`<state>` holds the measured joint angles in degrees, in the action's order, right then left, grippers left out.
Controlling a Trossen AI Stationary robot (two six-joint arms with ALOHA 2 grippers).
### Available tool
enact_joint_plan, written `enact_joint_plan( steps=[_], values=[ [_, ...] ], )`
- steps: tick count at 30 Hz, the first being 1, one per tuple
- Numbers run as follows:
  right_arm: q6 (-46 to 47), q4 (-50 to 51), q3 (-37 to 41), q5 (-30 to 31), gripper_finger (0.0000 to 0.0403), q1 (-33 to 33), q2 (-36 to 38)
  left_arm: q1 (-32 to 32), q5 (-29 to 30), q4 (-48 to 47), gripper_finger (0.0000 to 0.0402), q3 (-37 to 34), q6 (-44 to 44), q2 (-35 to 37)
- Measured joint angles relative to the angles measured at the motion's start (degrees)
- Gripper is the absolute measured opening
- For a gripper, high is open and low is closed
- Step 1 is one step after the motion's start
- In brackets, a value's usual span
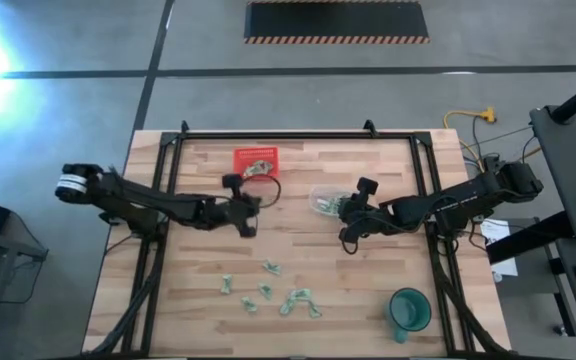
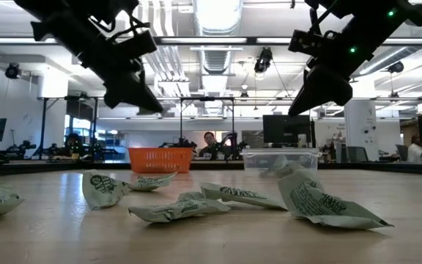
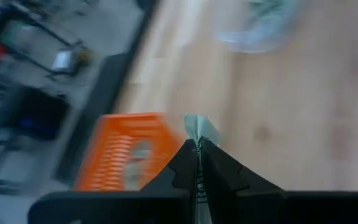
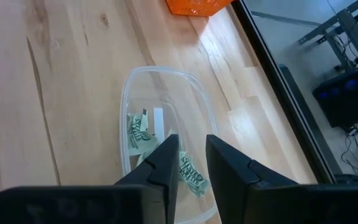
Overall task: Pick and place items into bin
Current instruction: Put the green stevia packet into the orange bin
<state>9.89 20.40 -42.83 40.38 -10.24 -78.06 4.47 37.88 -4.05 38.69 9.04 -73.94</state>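
Several small pale green wrapped items (image 1: 268, 290) lie loose on the wooden table near its front; in the low view they lie in the foreground (image 2: 178, 209). My left gripper (image 3: 197, 144) is shut on one item (image 3: 201, 129), raised above the table (image 1: 248, 222) just in front of the orange bin (image 1: 256, 160). My right gripper (image 4: 191, 142) hovers open over a clear plastic container (image 4: 166, 81), with nothing between its fingers. That container holds a few green items (image 4: 138, 134). My left gripper pinches one pale green item between its two fingertips, by the item's near end (image 3: 199, 138). The rest of the item sticks out past the fingertips. The item is lifted clear of the table, with the fingers slanting down toward the right.
The orange bin (image 3: 126, 155) stands at the table's far edge, with a piece inside it. The clear container (image 1: 325, 200) sits to its right. A teal cup (image 1: 408, 310) stands at the front right corner. Black frame rails run along the table's edges.
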Motion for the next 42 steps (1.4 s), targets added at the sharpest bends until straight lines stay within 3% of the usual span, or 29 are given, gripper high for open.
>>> enact_joint_plan(
  steps=[8, 17, 27, 42],
  values=[
    [0.0, -0.2, 0.0, 0.0, 0.0068, 0.0, 0.0, -11.5, -0.1, 0.7, 0.0001, 0.0, 6.6, 3.8],
    [0.0, -0.4, 0.0, 0.0, 0.0068, 0.0, 0.0, -25.9, -15.7, 2.4, 0.0001, -0.2, 6.1, 2.2],
    [0.0, -0.5, 0.0, 0.0, 0.0068, 0.0, 0.0, -32.3, -20.4, 4.6, 0.0005, -0.2, 3.3, -2.1],
    [0.0, -0.6, 0.0, 0.0, 0.0068, 0.0, 0.0, -31.8, -20.7, 6.4, 0.0145, -0.1, 3.2, -2.8]
  ],
)
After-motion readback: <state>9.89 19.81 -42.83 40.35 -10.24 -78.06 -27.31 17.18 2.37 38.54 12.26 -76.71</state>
